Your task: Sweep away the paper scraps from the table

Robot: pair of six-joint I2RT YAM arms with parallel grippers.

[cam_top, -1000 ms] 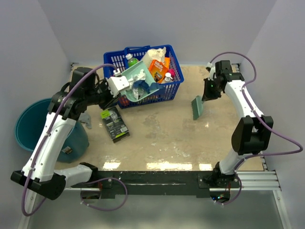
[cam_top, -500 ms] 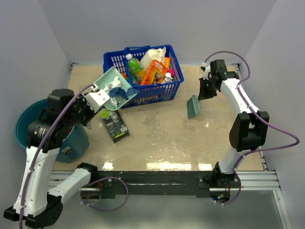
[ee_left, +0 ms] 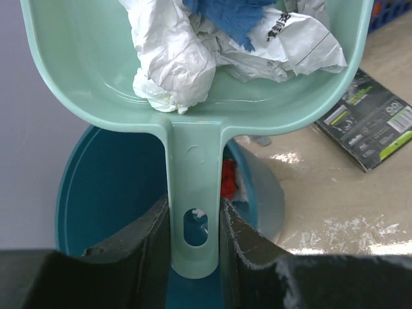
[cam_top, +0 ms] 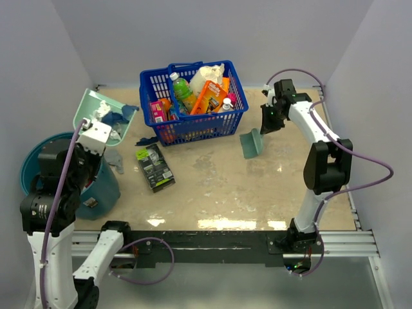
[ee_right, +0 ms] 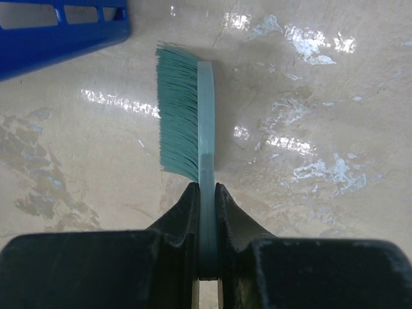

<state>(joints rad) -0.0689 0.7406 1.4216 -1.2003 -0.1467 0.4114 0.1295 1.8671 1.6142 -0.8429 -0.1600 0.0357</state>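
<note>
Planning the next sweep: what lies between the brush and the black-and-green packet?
Only bare table between brush and packet, seen in the top view.

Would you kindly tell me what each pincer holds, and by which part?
Left pincer clamps the dustpan by its handle; right pincer clamps the brush by its handle.

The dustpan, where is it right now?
In the top view the dustpan is on the left, held by its handle in the left hand over the teal bucket, left of the blue basket, paper scraps inside.
</note>
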